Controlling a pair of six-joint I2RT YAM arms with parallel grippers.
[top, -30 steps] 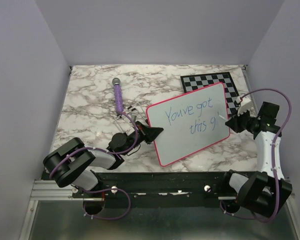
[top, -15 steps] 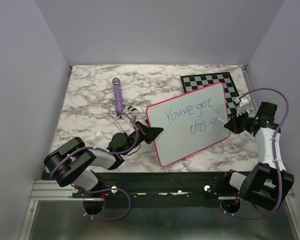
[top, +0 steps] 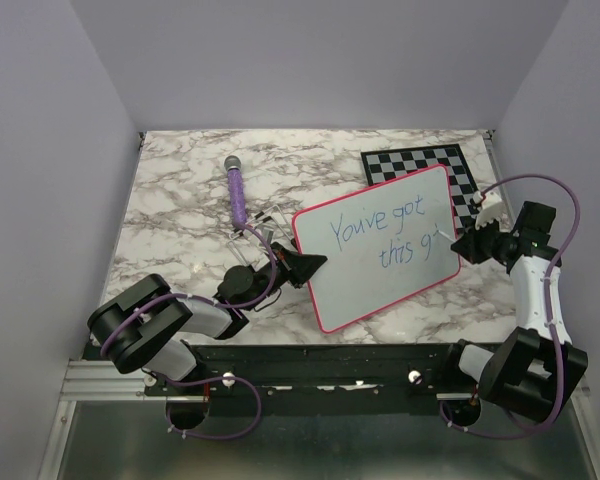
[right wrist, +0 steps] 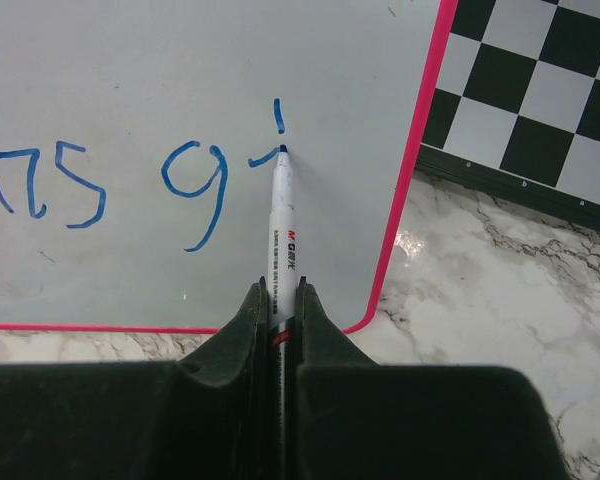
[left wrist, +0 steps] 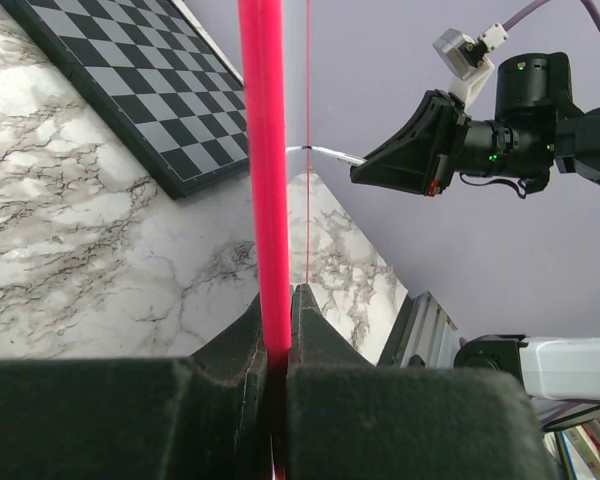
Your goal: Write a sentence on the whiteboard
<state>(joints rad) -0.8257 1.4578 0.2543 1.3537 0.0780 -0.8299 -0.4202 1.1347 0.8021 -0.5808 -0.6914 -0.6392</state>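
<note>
The whiteboard with a pink-red rim is held tilted over the marble table; it also shows in the right wrist view. The sentence in blue reads "You've got this g" plus short strokes; the right wrist view shows "g" and the new strokes. My left gripper is shut on the board's left rim. My right gripper is shut on a white marker, whose blue tip touches the board at the end of a small stroke near the right rim.
A grey-and-black checkered chessboard lies behind the whiteboard at the back right, partly under it; it also shows in both wrist views. A purple microphone-like wand lies at the back left.
My right gripper shifted slightly with the marker, and short blue strokes have been added after the "g" on the second line. The left arm and the board have stayed still.
</note>
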